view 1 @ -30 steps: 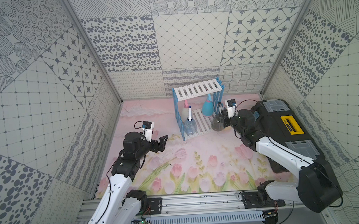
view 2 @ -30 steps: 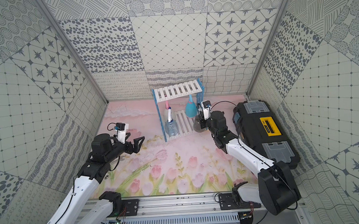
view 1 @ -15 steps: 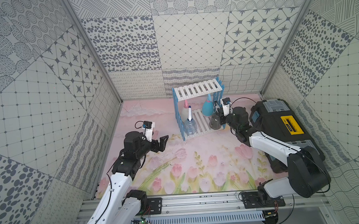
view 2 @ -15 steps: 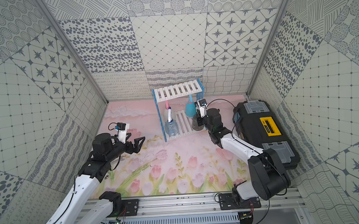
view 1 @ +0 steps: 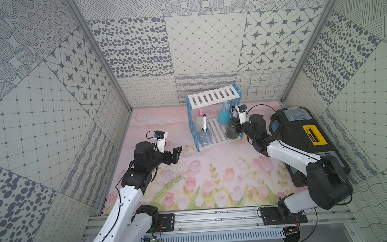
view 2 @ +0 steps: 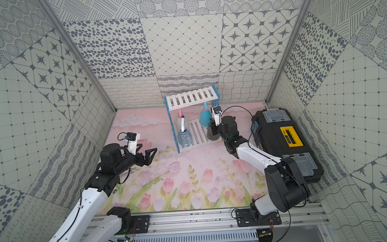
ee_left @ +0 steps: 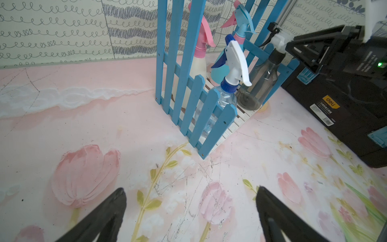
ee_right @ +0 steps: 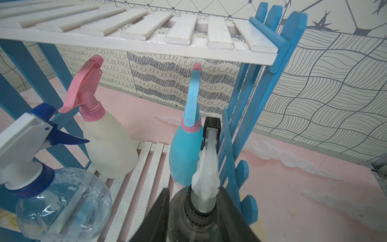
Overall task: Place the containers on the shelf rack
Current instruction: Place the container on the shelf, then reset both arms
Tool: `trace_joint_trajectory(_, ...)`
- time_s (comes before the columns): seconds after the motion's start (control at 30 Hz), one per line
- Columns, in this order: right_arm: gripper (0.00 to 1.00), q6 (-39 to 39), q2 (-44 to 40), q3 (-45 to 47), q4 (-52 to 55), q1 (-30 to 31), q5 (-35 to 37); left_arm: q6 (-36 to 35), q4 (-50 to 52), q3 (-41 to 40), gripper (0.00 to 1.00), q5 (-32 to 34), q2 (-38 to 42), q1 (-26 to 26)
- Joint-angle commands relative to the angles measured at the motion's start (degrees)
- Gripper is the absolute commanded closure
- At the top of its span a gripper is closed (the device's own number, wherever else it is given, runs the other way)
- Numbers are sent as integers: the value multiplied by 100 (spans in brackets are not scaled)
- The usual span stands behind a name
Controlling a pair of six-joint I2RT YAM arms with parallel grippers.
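Right gripper (ee_right: 193,190): the two dark fingers (ee_right: 155,218) straddle the neck and shoulder of the smoky dark-grey see-through spray bottle (ee_right: 184,228), one on each side; cannot tell whether they pinch it or stand just off it; bottle upright, its base on the lower slats of the small two-tier shelf rack (ee_right: 146,27) of white slatted boards and light-blue picket side panels; it sits at the front corner, just beside the panel nearest the big black toolbox with yellow handle (view 1: 304,137); right behind it, close, the opaque light-blue cone spray bottle (ee_right: 184,155), upright on the same tier; across the slats, the milky white cone bottle with pink trigger (ee_right: 109,146) at the back and the clear bluish rounded bottle with white-and-blue trigger (ee_right: 62,201) at the front, both upright beside the other panel; all four containers on the lower tier; in both top views the right arm reaches in from the toolbox side, gripper at the rack's front corner (view 1: 235,129).

Left gripper (ee_left: 190,209): jaws spread wide, nothing between them, only the pink tulip-print table mat (ee_left: 83,125) below; in a top view it hangs over the mat (view 1: 176,153), well apart from the rack, fingers pointing toward it; rack stands near the back wall, toolbox just beside it.
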State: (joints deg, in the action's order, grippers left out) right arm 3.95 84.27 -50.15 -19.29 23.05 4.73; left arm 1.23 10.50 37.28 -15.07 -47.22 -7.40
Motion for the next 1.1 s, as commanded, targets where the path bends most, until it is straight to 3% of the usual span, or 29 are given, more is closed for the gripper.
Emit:
trace_joint_trajectory(0.0,50,20,9,-212,-45,-10,30,-44,-249,16,1,-175,-26,28)
trace_joint_trajectory(0.33,4,-87,-630,-129,316,-10,-20,-44,-229,17,1,-175,13,27)
trace_joint_trajectory(0.5,3,-522,-1540,64,772,-10,103,112,-262,37,2,139,89,28)
trace_joint_trajectory(0.63,3,-1051,-2426,465,1131,-172,130,712,-666,31,1,737,113,35)
trace_joint_trajectory(0.73,3,-1782,-2883,987,1213,-805,-308,1192,-1263,-131,1,1245,-171,30)
trace_joint_trajectory(0.83,3,-2355,-2951,1494,1048,-1574,-963,1420,-1936,-386,1,2183,-851,64)
trace_joint_trajectory(0.93,3,-2528,-2742,1868,791,-2118,-1383,1203,-3000,-894,1,3202,-1531,70)
trace_joint_trajectory(1.07,3,-2062,-2524,2362,342,-2215,-1035,384,-5095,-1696,1,3688,-2472,68)
